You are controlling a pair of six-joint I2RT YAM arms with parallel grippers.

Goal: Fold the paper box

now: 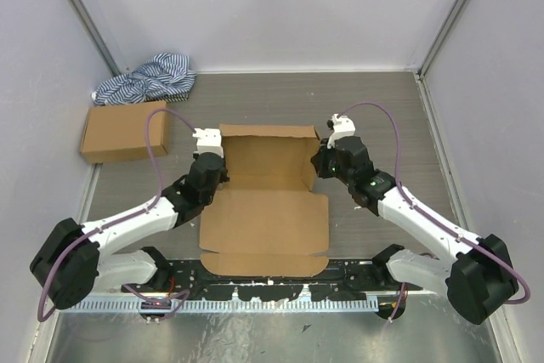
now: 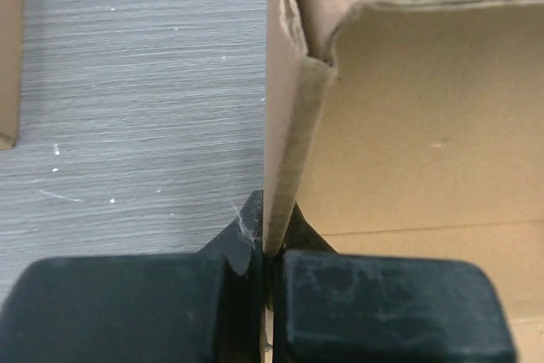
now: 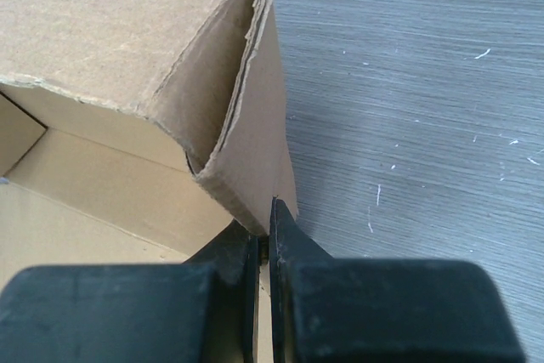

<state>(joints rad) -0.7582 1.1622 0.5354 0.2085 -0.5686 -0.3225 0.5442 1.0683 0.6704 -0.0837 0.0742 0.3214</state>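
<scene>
The paper box point(image 1: 265, 201) is plain brown cardboard in the middle of the table, its far half raised into a shallow tray and its lid panel lying flat toward me. My left gripper point(image 1: 210, 169) is shut on the tray's upright left side wall point(image 2: 285, 159). My right gripper point(image 1: 327, 159) is shut on the folded right side wall point(image 3: 246, 146). Both walls stand upright between the black fingers point(image 2: 246, 235) point(image 3: 285, 231). The far wall point(image 1: 268, 132) also stands up.
A ready-made brown cardboard box point(image 1: 124, 132) sits at the far left. A blue-white striped cloth point(image 1: 146, 79) lies behind it in the corner. Grey enclosure walls bound the wood-grain table point(image 1: 382, 108). A slotted rail point(image 1: 229, 303) runs along the near edge.
</scene>
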